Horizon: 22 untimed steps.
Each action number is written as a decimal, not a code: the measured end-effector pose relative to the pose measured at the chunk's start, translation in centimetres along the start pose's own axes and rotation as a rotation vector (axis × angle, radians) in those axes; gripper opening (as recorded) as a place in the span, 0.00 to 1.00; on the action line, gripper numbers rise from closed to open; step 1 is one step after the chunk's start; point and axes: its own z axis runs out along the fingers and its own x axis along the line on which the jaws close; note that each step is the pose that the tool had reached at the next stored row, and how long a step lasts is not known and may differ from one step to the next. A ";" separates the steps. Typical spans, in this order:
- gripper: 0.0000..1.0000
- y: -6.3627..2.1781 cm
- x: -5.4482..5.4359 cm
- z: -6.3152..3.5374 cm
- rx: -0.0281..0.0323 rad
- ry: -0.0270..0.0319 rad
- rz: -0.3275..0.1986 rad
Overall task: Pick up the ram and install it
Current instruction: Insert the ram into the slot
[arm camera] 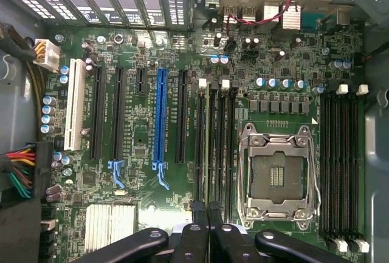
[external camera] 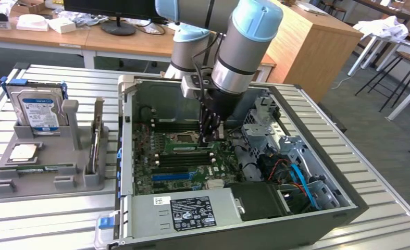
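Note:
The ram (arm camera: 209, 141) stands edge-up in one of the black memory slots beside the empty CPU socket (arm camera: 276, 175); in the exterior view the ram (external camera: 184, 148) is a thin green strip on the motherboard. My gripper (arm camera: 208, 209) is shut, its two black fingers pressed together directly over one end of the ram. Whether the tips touch it I cannot tell. In the exterior view my gripper (external camera: 207, 141) reaches straight down into the open computer case (external camera: 125, 156), close to the board.
A grey holder (external camera: 45, 179) at the exterior view's left carries a hard drive (external camera: 38, 112), a silver CPU chip (external camera: 24, 152) and an upright card (external camera: 95, 138). The power supply (external camera: 184, 211), drive cage (external camera: 260, 120) and cables (external camera: 298, 177) crowd the case.

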 end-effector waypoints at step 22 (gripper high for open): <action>0.11 0.31 0.3 0.27 0.0001 -0.0003 0.000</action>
